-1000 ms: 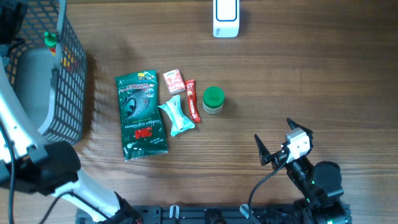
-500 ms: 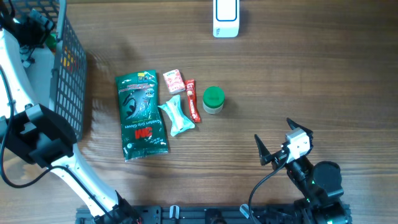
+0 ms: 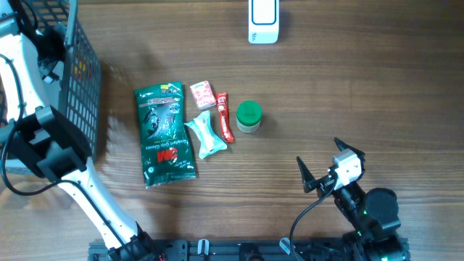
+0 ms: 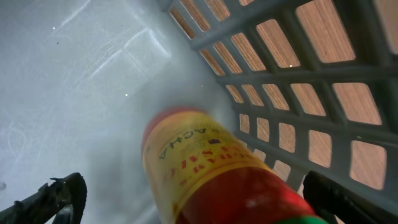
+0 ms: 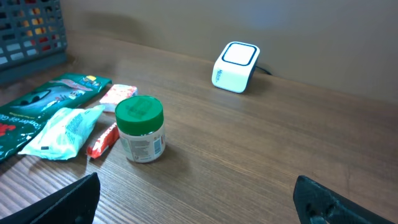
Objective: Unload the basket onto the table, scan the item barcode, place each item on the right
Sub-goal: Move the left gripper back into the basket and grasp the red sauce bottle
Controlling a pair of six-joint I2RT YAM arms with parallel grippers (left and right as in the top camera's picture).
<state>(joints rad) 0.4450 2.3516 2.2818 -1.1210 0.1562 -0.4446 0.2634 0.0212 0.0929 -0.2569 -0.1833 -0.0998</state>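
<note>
Zero scans to show on this table (image 3: 362, 80): your left gripper (image 4: 199, 208) is down inside the basket (image 3: 80, 109) at the left edge. Its fingers (image 4: 53, 196) are spread wide on either side of a yellow-and-red bottle (image 4: 199, 155), with no squeeze visible on it. The bottle stands on the basket floor against the mesh wall, well apart from the white scanner (image 3: 262, 20) at the middle of the far edge. Your right gripper (image 3: 316, 149) hangs over the near right corner with its fingers wide and nothing between them.

Five other goods lie apart from the basket, left of the table's centre: a green pack (image 3: 165, 134), a teal packet (image 3: 206, 135), a pink sachet (image 3: 202, 94), a red stick (image 3: 225, 116) and a green-lidded jar (image 3: 249, 116). None is near the scanner.

Judging from this, you are at the very start, if the bottle is the item you mean to scan. The grasp is not made, and the lift out of the basket, the carry to the scanner and the turning of the barcode toward it all remain. No barcode can be made out on the bottle.
</note>
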